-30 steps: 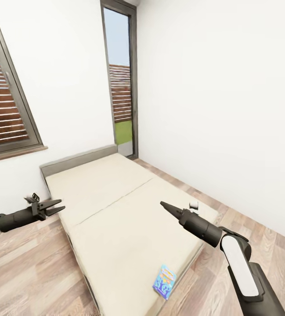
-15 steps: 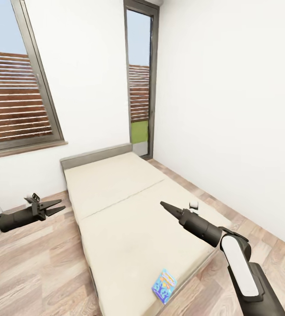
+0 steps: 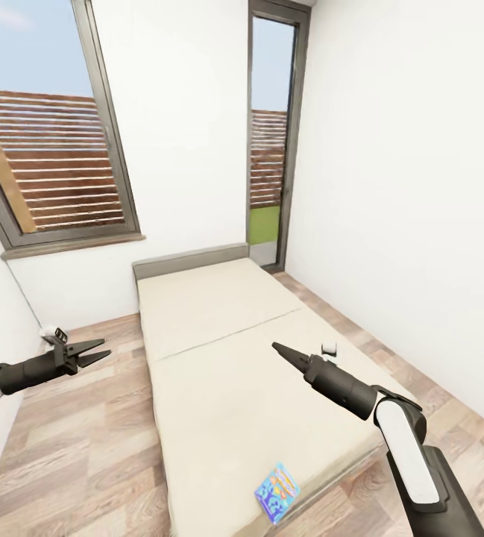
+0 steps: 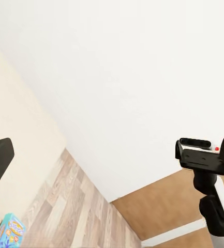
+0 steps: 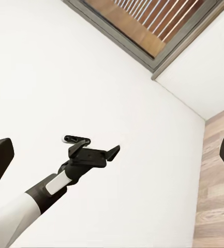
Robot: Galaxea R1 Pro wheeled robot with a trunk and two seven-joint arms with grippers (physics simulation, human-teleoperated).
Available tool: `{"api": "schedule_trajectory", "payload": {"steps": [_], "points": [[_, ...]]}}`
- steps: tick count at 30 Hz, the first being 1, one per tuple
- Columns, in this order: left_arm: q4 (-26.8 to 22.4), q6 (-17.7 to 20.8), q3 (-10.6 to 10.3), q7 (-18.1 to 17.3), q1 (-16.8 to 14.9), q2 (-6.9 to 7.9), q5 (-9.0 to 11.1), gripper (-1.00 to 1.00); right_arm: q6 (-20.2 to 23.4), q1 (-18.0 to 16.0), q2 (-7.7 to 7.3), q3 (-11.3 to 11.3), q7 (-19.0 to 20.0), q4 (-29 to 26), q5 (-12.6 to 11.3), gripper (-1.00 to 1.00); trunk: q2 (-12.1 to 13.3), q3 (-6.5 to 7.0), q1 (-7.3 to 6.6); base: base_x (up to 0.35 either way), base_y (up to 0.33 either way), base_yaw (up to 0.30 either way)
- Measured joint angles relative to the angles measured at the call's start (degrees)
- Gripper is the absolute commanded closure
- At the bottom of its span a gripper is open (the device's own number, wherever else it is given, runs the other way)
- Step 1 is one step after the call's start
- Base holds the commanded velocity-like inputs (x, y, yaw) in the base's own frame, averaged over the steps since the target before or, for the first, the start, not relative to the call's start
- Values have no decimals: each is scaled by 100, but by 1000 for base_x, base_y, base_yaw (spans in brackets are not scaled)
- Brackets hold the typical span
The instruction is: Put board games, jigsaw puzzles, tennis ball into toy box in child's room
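the small blue board game lies flat at the near edge of the bed, close to the foot corner; it also shows in the left wrist view. that is the one toy in sight. the right gripper hangs over the bed's middle, fingers parted wide and holding nothing. the left gripper hovers over the wood floor beside the bed, fingers parted, empty. beyond the bed's headboard stand the wide window and the narrow tall window.

the step in hand looks like closing on the bed for that game. to do it well, i'd square the base to the bed's near corner, keep the right fingers parted, then come down over the box's edge that hangs nearest the bed's rim, since a flat box gives little to pinch from above.

against the earlier pictures the bed and windows sit further right in the head view; the camera turned, the arms keep their pose.
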Motion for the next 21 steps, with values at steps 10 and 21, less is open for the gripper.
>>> {"api": "schedule_trajectory", "payload": {"steps": [10, 21], "points": [[0, 0, 0, 0, 2, 0, 0, -100, 2, 0, 3, 0, 0, 0, 0, -100, 0, 0, 0, 0, -260, 288], [0, 0, 0, 0, 0, 0, 0, -100, -5, 0, 5, 0, 0, 0, 0, -100, 0, 0, 0, 0, -261, 288]]}}
